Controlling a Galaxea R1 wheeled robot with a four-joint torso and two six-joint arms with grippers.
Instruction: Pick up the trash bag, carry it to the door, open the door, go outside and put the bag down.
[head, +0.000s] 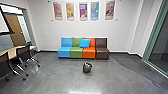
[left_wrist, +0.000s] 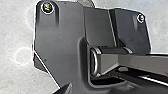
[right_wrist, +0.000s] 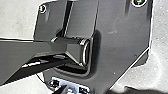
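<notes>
Trash bag (head: 87, 68) is sitting on the floor (head: 50, 80) before the sofa (head: 76, 53), the jaws' spread being something I cannot tell.

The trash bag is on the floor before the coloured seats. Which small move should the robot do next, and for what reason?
Probably a short, slow drive nearly straight ahead, towards the trash bag. It sits on the floor, in front of the row of coloured seats, near the middle of the head view and some way ahead of the robot.
</notes>
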